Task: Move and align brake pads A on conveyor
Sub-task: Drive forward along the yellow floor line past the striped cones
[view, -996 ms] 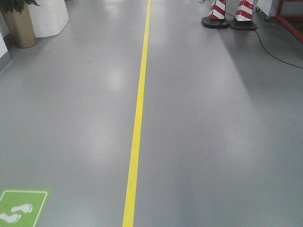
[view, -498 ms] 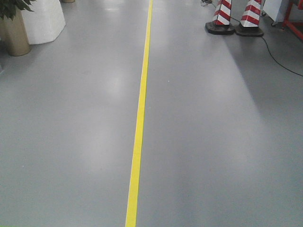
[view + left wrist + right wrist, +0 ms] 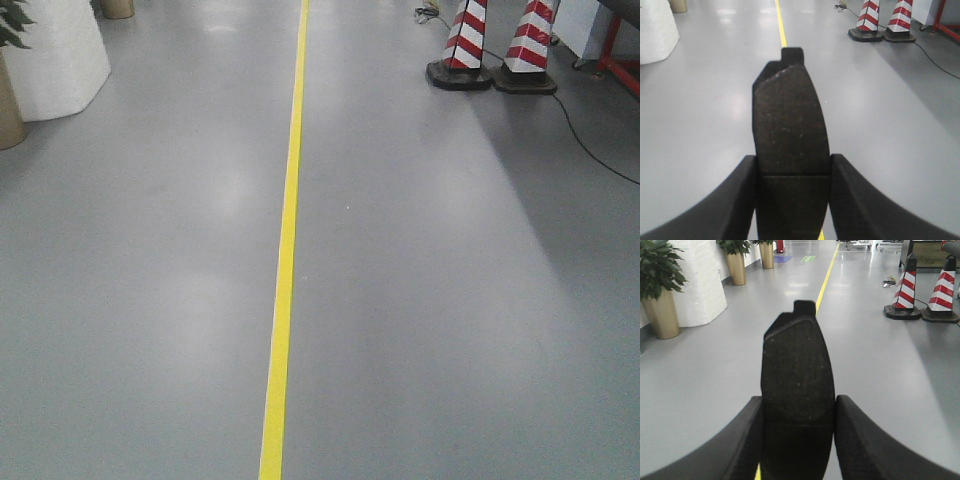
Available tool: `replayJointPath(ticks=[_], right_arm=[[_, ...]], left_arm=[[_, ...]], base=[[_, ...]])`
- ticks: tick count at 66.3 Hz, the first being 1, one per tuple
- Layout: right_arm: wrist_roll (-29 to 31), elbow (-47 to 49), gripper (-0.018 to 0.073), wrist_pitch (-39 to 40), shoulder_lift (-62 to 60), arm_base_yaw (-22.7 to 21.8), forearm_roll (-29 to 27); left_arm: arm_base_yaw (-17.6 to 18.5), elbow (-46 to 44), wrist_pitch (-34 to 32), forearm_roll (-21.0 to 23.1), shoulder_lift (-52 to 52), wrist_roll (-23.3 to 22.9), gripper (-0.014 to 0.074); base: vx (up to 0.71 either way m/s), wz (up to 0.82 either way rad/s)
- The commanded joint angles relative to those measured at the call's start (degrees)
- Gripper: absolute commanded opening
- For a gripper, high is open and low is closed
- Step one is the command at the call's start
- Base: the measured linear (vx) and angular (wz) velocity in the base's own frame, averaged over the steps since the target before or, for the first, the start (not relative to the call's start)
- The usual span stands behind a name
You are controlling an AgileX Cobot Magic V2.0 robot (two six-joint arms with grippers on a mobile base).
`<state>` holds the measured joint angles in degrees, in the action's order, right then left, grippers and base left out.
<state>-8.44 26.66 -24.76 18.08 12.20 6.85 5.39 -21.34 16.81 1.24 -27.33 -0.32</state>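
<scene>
Left wrist-mounted view: left gripper (image 3: 792, 167) pinches one brake pad (image 3: 790, 115) over the yellow line (image 3: 781, 25); right gripper (image 3: 798, 407) likewise clamps second brake pad (image 3: 797, 360) between its fingers.

The front view is rolling forward: the green footprint sign has slid out of the bottom corner, the gold planter (image 3: 8, 110) is almost off the left edge, the white column (image 3: 55, 60) has drifted left, and the striped cones (image 3: 462, 48) sit slightly lower.

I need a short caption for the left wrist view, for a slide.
Left gripper shut on a brake pad, over a grey floor with a yellow line and two striped cones.
</scene>
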Motion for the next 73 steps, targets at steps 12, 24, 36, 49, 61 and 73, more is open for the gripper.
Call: replayJointPath(ticks=[12, 24, 36, 49, 61, 73], right_arm=[[0.2, 1.7, -0.0004, 5.7, 0.3, -0.2, 0.6], [0.2, 1.7, -0.0004, 5.7, 0.3, -0.2, 0.6], [0.2, 1.7, -0.0004, 5.7, 0.3, -0.2, 0.6], [0.2, 1.7, -0.0004, 5.7, 0.3, -0.2, 0.6], [0.2, 1.7, -0.0004, 5.7, 0.3, -0.2, 0.6], [0.2, 1.7, -0.0004, 5.7, 0.3, -0.2, 0.6]], left_arm=[[0.3, -1.7, -5.4, 0.4, -0.2, -0.2, -0.0006], [0.3, -1.7, -5.4, 0.4, -0.2, -0.2, -0.0006], [0.3, -1.7, -5.4, 0.4, -0.2, -0.2, -0.0006], [0.3, -1.7, -5.4, 0.4, -0.2, -0.2, -0.0006], [0.3, -1.7, -5.4, 0.4, -0.2, -0.2, -0.0006], [0.3, -1.7, -5.5, 0.4, -0.2, -0.2, -0.0006]], base=[[0.66, -0.11], [0.68, -0.11], [0.71, -0.07], [0.72, -0.01], [0.70, 0.02], [0.69, 0.01]])
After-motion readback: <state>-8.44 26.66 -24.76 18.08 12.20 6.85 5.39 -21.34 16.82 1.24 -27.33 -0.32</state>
